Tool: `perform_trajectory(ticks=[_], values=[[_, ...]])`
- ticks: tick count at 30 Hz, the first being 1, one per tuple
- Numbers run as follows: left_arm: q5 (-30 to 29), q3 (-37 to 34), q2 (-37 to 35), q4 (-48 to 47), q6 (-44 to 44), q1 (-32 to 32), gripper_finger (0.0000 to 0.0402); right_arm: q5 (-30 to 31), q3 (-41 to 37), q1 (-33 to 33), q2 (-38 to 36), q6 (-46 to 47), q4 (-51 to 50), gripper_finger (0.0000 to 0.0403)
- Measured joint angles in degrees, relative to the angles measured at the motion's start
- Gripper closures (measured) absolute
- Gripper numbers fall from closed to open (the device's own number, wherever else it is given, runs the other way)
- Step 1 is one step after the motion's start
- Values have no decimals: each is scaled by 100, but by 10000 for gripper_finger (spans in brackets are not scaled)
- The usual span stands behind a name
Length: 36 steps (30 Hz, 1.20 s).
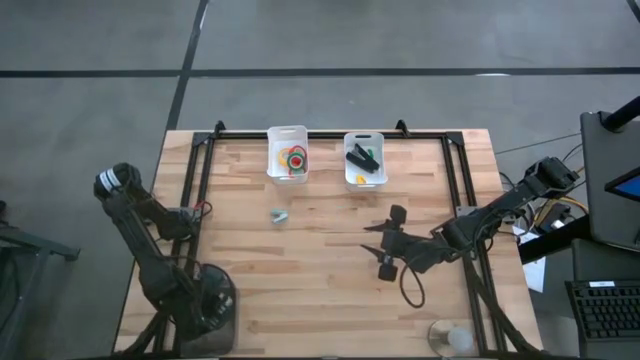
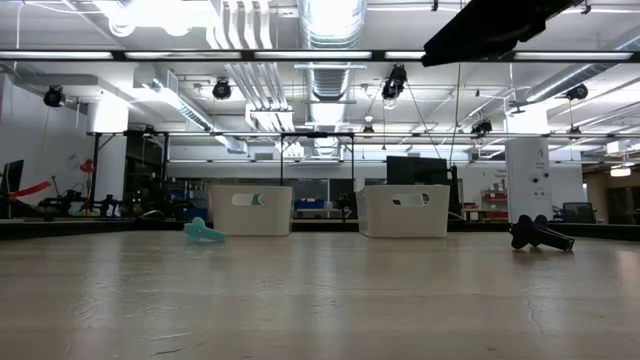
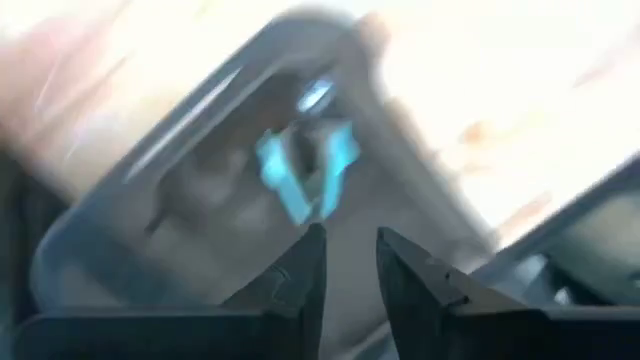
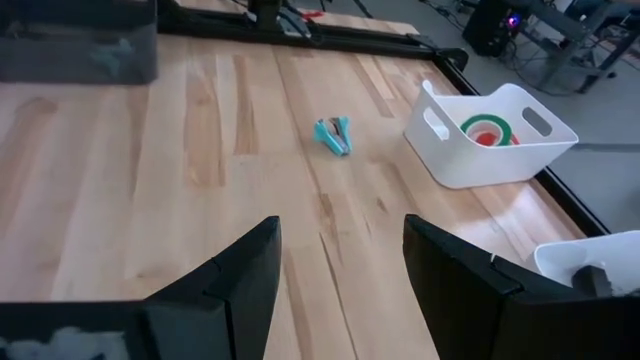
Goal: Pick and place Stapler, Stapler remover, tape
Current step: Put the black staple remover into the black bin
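High view: black wedge-shaped stapler (image 1: 364, 160) lies inside a white bin (image 1: 363, 180).

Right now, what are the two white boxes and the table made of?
The white boxes look like smooth moulded plastic, with rounded corners and cut-out handles. The table looks like pale wood planks, with visible grain and streaks.

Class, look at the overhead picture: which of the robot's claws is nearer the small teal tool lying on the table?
The right claw. It is open over the table's middle, with bare wood between it and the teal tool. The left claw is at the table's near-left corner, farther off.
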Motion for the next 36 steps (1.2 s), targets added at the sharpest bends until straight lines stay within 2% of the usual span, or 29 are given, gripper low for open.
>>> perform_trajectory(ticks=[4, 7, 9, 11, 13, 15, 18, 23, 27, 32, 36], values=[[-1323, 290, -80, 31, 686, 2, 303, 1, 0, 0, 0, 119, -376, 200], [-2707, 595, -82, 176, 1584, 2, 305, 11, 0, -14, 0, 530, -756, 200], [-3891, 777, -82, 426, 2457, 2, 305, 166, 0, -22, 0, 902, -1064, 200], [-5260, 820, -84, 982, 3434, 2, 305, 450, -16, -23, 0, 1404, -1397, 200], [-6360, 784, -78, 1809, 4619, 38, 305, 616, -42, -72, 0, 1987, -1760, 200], [-7023, 752, -14, 2714, 5931, 162, 307, 556, -90, -163, -1, 2465, -2072, 200], [-7454, 668, 154, 4044, 7573, 522, 309, 257, -258, -305, -2, 2855, -2222, 200], [-7375, 668, 477, 6102, 9472, 1531, 308, -94, -625, -432, -2, 3240, -2232, 200], [-6704, 668, 747, 7585, 11082, 2333, 310, -387, -800, -437, -2, 3451, -2228, 200], [-5495, 668, 1129, 8230, 11505, 3135, 319, -521, -929, -437, -2, 3574, -2226, 200], [-3884, 713, 1175, 8520, 11451, 3570, 327, -615, -1011, -448, -2, 3754, -2214, 200]])
